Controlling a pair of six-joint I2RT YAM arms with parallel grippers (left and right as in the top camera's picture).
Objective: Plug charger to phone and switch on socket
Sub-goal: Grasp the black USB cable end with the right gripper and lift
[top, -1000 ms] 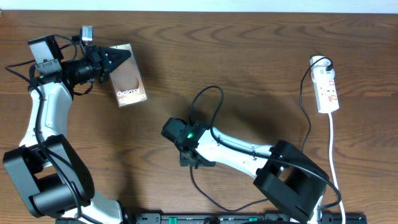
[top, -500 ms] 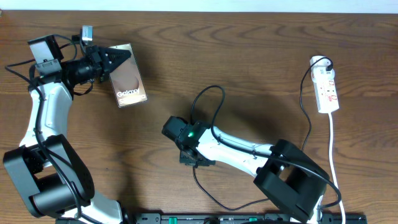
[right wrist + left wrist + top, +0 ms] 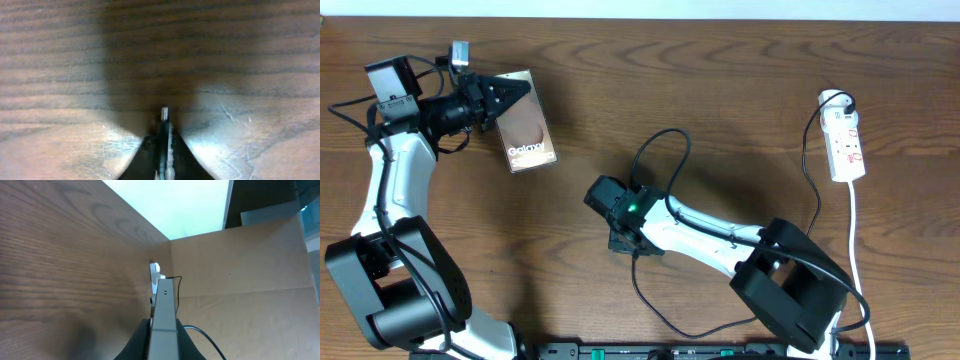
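The left gripper (image 3: 505, 95) is clamped on one end of the phone (image 3: 532, 130), near the far left corner of the table (image 3: 740, 80). The right gripper (image 3: 628, 243) is closed on the charger (image 3: 164, 114) just above the wood at the middle of the table, nearer the front edge, and the small metal tip pokes out between its fingers. The black cable loops beside that arm, and the white socket (image 3: 847, 145) lies by the right edge with the black plug in its far end.

You had one phone (image 3: 527, 132), one charger (image 3: 670, 132), one socket (image 3: 846, 145), and two arms: left arm (image 3: 382, 185), right arm (image 3: 705, 232).
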